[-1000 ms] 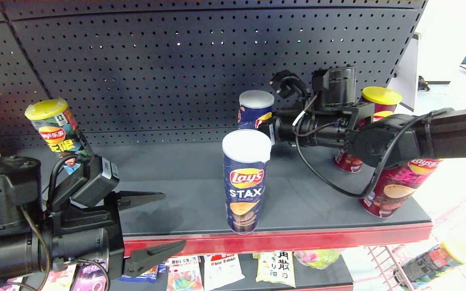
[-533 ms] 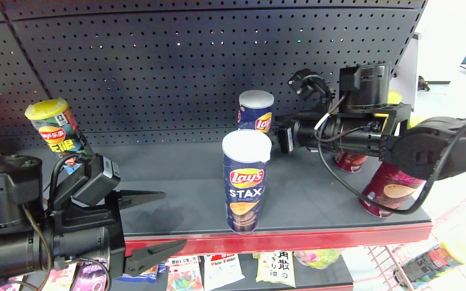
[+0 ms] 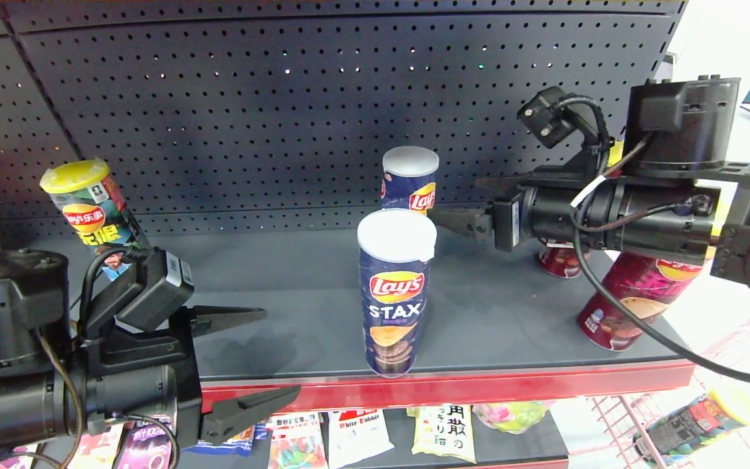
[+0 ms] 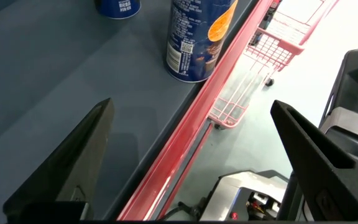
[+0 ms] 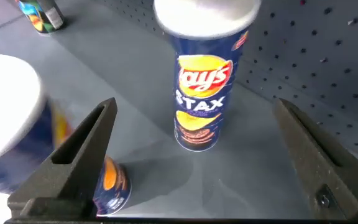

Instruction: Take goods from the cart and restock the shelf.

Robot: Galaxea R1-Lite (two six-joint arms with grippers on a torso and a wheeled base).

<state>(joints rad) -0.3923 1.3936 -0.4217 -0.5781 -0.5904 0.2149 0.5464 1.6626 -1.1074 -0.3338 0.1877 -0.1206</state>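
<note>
We see the tall blue cardboard chip can with a white lid [image 3: 396, 293] upright near the front edge of the dark grey shelf [image 3: 284, 306]. The right tool [image 3: 479, 203] and left tool [image 3: 245, 361] gape apart, empty. The can is probably light, smooth and dentable, so we would grip it mid-body.

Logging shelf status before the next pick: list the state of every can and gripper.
Front blue can, upright, lid on.
Back blue can, upright, lid on.
Green can, yellow lid on.
Front red can, standing, top hidden.
Left gripper, open, empty.
Right gripper, open, empty.
</note>
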